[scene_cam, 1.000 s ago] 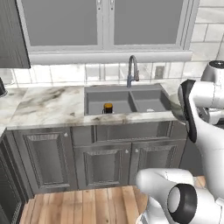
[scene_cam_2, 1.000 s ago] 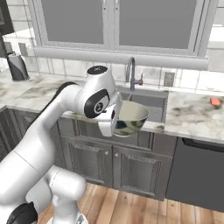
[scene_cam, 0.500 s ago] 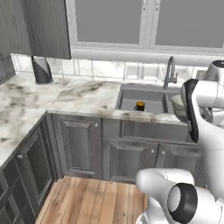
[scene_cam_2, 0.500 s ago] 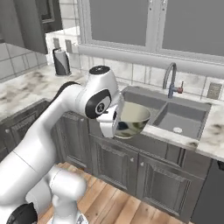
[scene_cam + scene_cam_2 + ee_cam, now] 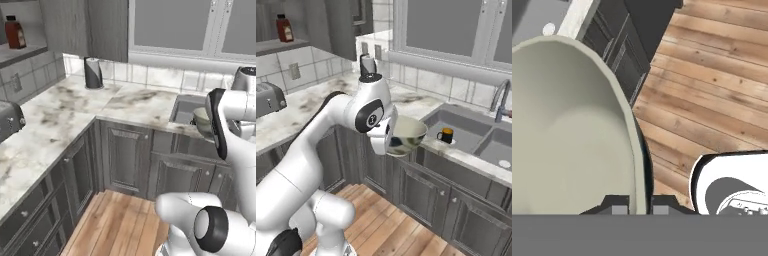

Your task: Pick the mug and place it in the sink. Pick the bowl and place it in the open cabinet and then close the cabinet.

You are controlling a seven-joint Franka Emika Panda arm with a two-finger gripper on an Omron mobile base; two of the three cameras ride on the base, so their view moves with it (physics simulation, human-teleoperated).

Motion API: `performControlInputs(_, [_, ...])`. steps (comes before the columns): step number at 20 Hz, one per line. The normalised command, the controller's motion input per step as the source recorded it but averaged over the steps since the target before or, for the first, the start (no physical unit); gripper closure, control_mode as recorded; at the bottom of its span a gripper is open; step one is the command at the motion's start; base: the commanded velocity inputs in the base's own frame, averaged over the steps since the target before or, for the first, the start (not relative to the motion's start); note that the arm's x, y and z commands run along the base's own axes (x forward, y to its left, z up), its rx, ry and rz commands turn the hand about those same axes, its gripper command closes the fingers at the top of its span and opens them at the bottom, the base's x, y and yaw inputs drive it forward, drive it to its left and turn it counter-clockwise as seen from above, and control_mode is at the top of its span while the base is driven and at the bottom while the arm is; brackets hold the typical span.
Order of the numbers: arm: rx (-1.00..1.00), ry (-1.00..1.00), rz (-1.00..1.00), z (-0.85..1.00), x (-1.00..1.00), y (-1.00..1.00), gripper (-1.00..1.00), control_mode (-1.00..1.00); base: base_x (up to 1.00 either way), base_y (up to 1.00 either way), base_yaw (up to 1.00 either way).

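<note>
Plainly, bowl (image 5: 407,135): cream inside, dark blotches outside, rim in pincer (image 5: 638,202).

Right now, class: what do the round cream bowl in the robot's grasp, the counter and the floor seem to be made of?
The round cream bowl: likely glazed ceramic, with a smooth pale inside and soft sheen. The pale veined counter: probably polished marble or marble-look stone, going by its grey-brown veining. The tan plank floor: wood, shown by board seams and grain.

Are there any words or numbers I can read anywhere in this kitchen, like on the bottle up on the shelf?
No words or numbers can be read anywhere.
The red-brown bottle on the shelf has a pale label, but it is too small and blurred to read.
The bowl, the mug and the toaster show no writing.
</note>
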Motion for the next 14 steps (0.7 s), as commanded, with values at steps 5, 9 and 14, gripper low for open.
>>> performControlInputs(5, [0.0,0.0,0.0,0.0,0.0,0.0,1.0,1.0,-0.24,1.0,0.23])
performControlInputs(9, [0.0,0.0,0.0,0.0,0.0,0.0,1.0,1.0,-0.1,0.8,0.22])
performControlInputs(14, [0.0,0.0,0.0,0.0,0.0,0.0,1.0,1.0,-0.04,-0.34,0.38])
